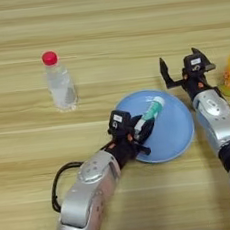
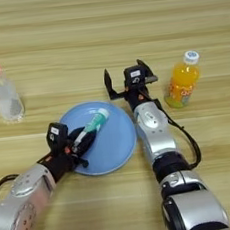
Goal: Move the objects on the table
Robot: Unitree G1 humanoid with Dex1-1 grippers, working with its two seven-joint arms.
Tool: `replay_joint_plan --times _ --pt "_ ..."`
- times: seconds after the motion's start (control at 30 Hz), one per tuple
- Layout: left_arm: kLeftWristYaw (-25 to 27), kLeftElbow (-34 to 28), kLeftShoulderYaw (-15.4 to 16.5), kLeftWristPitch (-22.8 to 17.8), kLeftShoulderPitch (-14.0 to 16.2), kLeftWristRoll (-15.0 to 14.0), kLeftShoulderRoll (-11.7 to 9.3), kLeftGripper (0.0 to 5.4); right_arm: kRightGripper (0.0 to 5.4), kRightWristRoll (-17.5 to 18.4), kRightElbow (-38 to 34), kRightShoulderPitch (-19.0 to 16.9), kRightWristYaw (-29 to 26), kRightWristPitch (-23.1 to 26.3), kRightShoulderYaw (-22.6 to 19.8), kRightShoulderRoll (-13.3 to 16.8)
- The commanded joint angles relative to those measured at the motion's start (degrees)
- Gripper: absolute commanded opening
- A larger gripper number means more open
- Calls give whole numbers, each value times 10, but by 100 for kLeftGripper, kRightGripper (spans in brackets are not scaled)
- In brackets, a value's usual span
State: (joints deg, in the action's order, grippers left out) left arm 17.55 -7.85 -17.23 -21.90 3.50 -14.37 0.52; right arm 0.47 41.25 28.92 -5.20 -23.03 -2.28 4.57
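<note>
A round blue plate lies on the wooden table near the middle. My left gripper reaches over the plate's near-left rim, shut on the lower end of a teal tube with white ends that points up and right above the plate. Just beyond the plate's far right edge, my right gripper is open with nothing between its fingers. A clear red-capped bottle stands upright at the left. To the right of the right gripper stands a short orange drink bottle, a little apart from it.
A black cable loops beside my left forearm at the lower left. Bare wood stretches across the far side of the table.
</note>
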Motion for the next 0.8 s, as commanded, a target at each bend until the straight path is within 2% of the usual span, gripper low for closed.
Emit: replay_joint_plan --times 0.03,0.3,0.57,0.67,0.8 --pt "-5 0 -3 -1 -1 13 -2 233 540 -2 -5 10 4 9 1 -3" --pt "-5 2 -2 10 -2 20 -1 307 540 -2 -7 9 3 8 1 -3" --pt "-8 -9 8 54 -6 21 8 384 540 0 -27 -1 0 14 1 -4" --pt "-11 -12 11 73 -8 29 6 410 540 1 -31 -3 -1 16 2 -5" --pt "-16 -3 23 77 -13 27 10 454 540 1 -36 -6 -2 18 1 -4"
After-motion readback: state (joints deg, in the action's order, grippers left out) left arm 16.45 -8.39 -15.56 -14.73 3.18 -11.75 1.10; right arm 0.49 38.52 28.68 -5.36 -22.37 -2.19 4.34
